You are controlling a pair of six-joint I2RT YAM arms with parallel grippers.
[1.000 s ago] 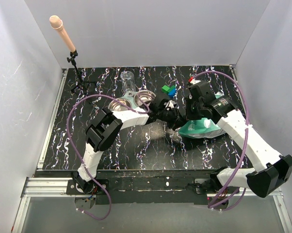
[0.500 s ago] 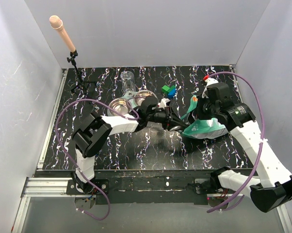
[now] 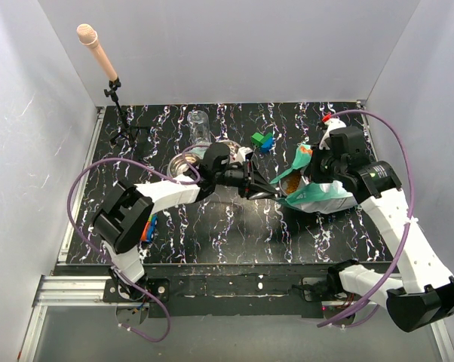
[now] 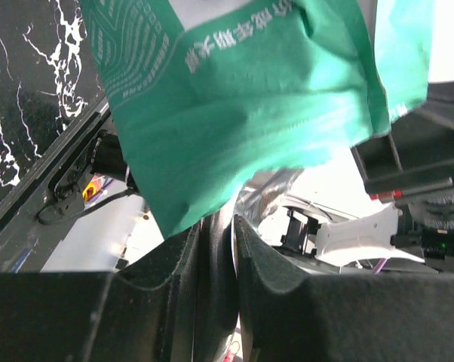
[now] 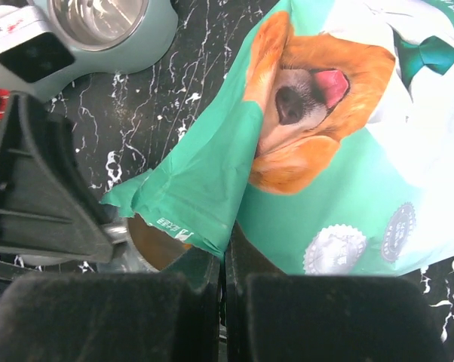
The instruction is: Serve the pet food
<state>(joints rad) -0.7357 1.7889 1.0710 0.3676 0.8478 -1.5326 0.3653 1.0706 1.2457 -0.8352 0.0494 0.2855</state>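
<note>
- The table (image 3: 212, 230) is black with white veining; both arms rise from its near edge.
- The left arm reaches from the near left toward the centre. The left gripper (image 4: 217, 226) has its jaws nearly together, clamped on a thin dark shaft that looks like the handle of a scoop (image 3: 275, 194). The scoop points right, at the bag's mouth.
- The bag (image 3: 321, 197) lies right of centre, teal and white with a golden dog printed on it, its mouth facing left.
- The pet food (image 3: 291, 183) shows as an orange-brown patch inside that open mouth, in the scoop's bowl. None can be seen elsewhere.
- The right gripper (image 5: 225, 256) is pinched tight on the bag's upper edge and holds that flap up off the table.
- A double bowl (image 3: 183, 161) sits left of centre, partly under the left arm; the pan in view looks bare metal.
- Green and blue blocks (image 3: 262, 139) lie just beyond the left gripper.
- A clear glass (image 3: 199, 123) stands behind the bowl.
- A microphone (image 3: 87, 34) on a stand sits at the far left corner.
</note>
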